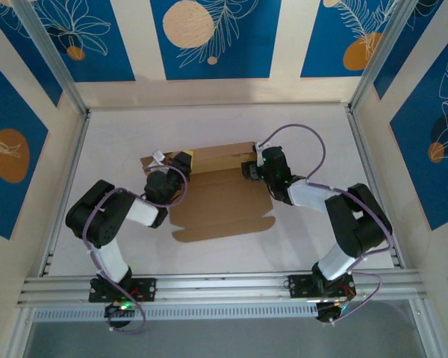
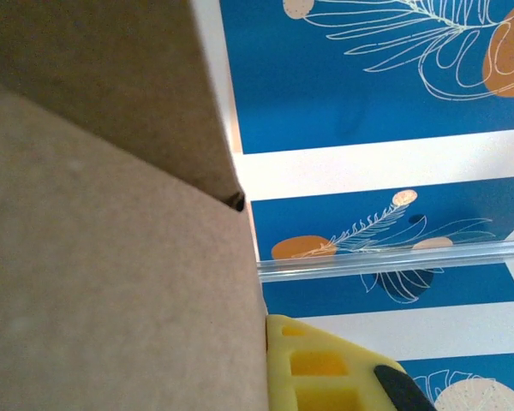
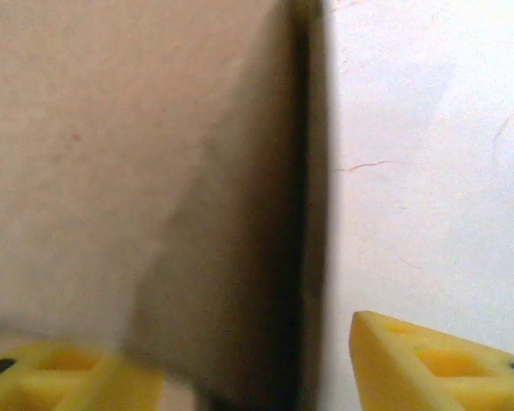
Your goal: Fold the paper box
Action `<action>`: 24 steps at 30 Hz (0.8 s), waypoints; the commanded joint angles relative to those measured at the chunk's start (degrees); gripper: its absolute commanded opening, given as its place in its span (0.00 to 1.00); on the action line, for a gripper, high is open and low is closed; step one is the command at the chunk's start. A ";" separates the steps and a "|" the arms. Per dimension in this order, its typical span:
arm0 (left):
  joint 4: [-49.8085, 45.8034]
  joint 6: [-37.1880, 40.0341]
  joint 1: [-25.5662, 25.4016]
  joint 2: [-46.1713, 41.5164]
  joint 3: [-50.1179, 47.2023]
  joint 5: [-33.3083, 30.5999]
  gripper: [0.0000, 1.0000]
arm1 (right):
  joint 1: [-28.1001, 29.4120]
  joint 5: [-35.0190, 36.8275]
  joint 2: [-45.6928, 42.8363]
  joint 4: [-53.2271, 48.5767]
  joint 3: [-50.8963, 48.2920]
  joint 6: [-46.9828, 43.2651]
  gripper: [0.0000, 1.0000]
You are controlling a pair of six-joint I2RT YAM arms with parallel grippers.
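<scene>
The paper box (image 1: 220,205) lies as a brown cardboard sheet in the middle of the table, its back panel (image 1: 220,155) raised. My left gripper (image 1: 178,165) is shut on the left end of that panel. In the left wrist view, one yellow finger (image 2: 325,368) presses against the cardboard (image 2: 111,257). My right gripper (image 1: 248,170) is at the panel's right end. In the right wrist view that gripper (image 3: 240,368) is open, its fingers (image 3: 411,360) wide apart, and a cardboard wall (image 3: 111,154) stands edge-on between them without being pinched.
The white table (image 1: 313,142) is enclosed by walls with blue leaf-pattern panels (image 1: 209,37). An aluminium rail (image 1: 224,283) runs along the near edge by the arm bases. Metal side rails (image 1: 369,171) border the table left and right.
</scene>
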 commanded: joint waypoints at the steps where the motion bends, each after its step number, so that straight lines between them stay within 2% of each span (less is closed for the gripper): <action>1: 0.63 1.69 -0.21 1.31 -1.28 -2.32 0.00 | -1.44 0.10 -4.13 2.70 -2.32 1.85 0.64; 5: 0.63 1.68 -0.28 1.34 -0.42 -1.71 0.00 | -3.58 -1.39 -7.72 10.57 -7.82 4.25 0.71; 7: 0.56 1.65 -0.29 1.49 0.05 -1.37 0.00 | -3.76 -2.36 -8.19 13.19 -9.36 1.95 0.70; 10: 0.63 0.98 -0.29 1.92 0.32 -1.26 0.00 | -2.87 -3.60 -6.82 7.33 -6.13 -4.52 0.66; 12: 0.61 0.89 -0.29 1.85 0.34 -1.26 0.00 | -2.67 -4.04 -5.54 4.87 -4.25 -5.17 0.61; 16: 0.57 0.37 -0.25 1.76 0.72 -1.28 0.00 | -0.36 0.49 -1.60 2.32 -0.97 -6.43 0.55; 24: 0.57 -0.66 -0.29 2.19 1.46 -0.48 0.00 | 1.90 9.36 6.68 4.19 2.76 -7.90 0.52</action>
